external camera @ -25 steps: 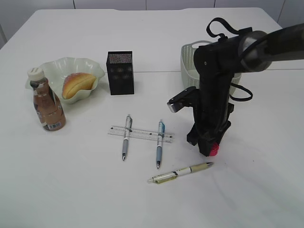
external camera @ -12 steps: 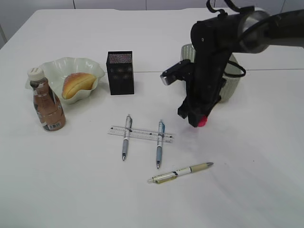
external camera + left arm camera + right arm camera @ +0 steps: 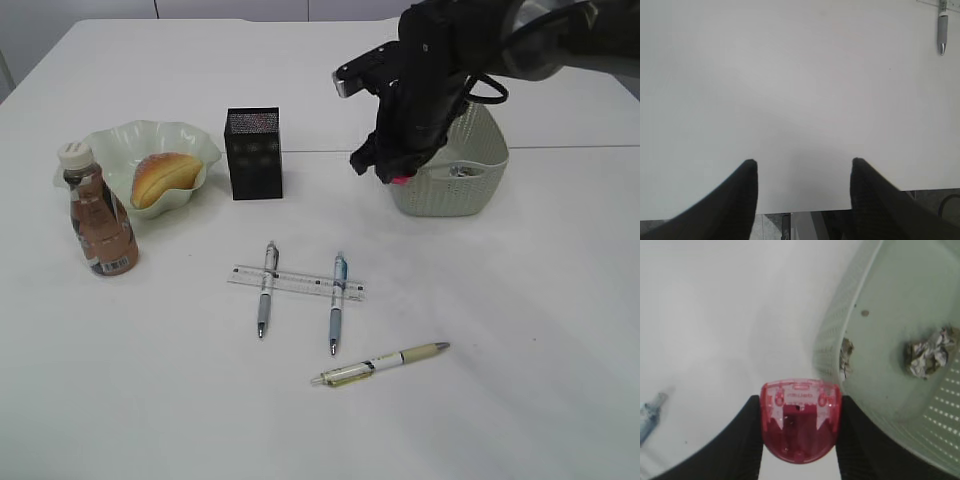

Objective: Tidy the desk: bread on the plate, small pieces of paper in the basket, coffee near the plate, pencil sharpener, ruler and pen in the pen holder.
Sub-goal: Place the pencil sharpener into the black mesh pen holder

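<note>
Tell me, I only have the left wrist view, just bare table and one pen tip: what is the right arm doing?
Observer: The right gripper is shut on a red pencil sharpener, raised beside the basket.
Operator: Anything in that basket?
Observer: Yes, crumpled paper lies on its floor, with a smaller scrap near the wall.
Operator: Where is the pen holder?
Observer: The black pen holder stands upright between the plate and the basket, left of the gripper in the exterior view.
Operator: What else is left to tidy?
Observer: The ruler lies across two pens; a third pen lies apart, nearer the camera.
</note>
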Robot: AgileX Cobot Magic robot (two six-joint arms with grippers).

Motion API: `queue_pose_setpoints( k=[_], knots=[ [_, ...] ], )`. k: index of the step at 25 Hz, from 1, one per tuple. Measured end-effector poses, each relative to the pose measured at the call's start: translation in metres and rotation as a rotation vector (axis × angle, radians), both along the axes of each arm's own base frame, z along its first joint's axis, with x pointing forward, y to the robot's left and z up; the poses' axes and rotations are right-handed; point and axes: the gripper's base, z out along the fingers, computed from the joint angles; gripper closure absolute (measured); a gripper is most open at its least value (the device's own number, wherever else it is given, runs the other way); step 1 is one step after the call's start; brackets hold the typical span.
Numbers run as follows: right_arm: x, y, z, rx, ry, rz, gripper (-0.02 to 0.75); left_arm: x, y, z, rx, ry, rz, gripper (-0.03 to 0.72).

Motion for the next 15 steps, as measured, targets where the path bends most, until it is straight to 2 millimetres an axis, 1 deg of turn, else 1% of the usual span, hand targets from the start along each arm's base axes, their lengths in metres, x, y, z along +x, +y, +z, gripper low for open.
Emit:
queue_pose_setpoints(
  k=[3,6,10,15],
  knots=[
    [0.006,0.004,0.004,0.044,-0.077,0.013,0.449,0.0,0.0,0.0,0.0,0.0,0.0,0.255],
    [0.014,0.009,0.011,0.099,-0.19,0.035,0.449,0.0,0.0,0.0,0.0,0.0,0.0,0.255],
    [0.025,0.017,0.023,0.188,-0.372,0.07,0.449,0.0,0.0,0.0,0.004,0.0,0.0,0.255],
    [0.035,0.025,0.039,0.288,-0.569,0.105,0.449,0.0,0.002,0.0,0.026,-0.003,0.0,0.255]
  ],
)
